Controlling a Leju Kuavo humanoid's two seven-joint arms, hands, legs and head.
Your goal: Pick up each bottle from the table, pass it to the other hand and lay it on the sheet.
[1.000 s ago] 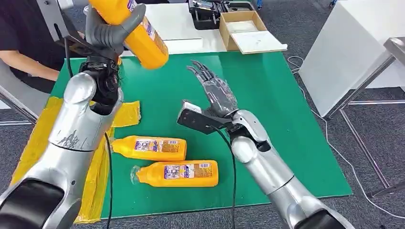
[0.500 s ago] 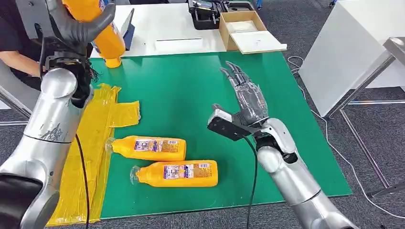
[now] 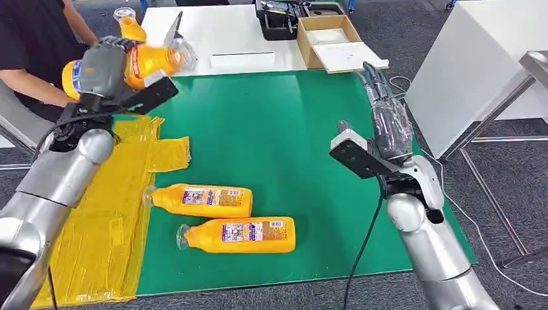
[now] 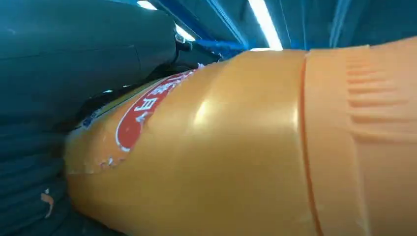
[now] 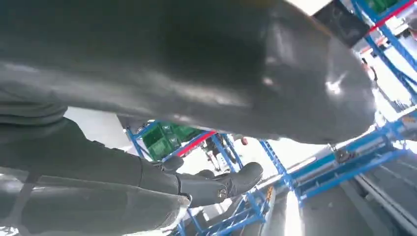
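The left robot hand point(image 3: 106, 68) is clamped round an orange bottle point(image 3: 152, 59), carried level and high at about ten o'clock in the head view, above the far end of the yellow sheet point(image 3: 97, 232). That suits a bottle meant to be laid on its side, so I judge this the lowering step. The left wrist view shows the bottle's body point(image 4: 236, 147) pressed tight into the palm, a firm hold. The right robot hand point(image 3: 388, 126) stands between one and two o'clock, fingers apart and straight, holding nothing, well clear of the work. Two more bottles point(image 3: 201, 200) point(image 3: 242, 234) lie side by side on the green surface point(image 3: 284, 129) near six o'clock, just beside the sheet's edge, within easy reach for picking. Another bottle point(image 3: 128, 24) stands at eleven o'clock, beside a person's arm point(image 3: 35, 81).
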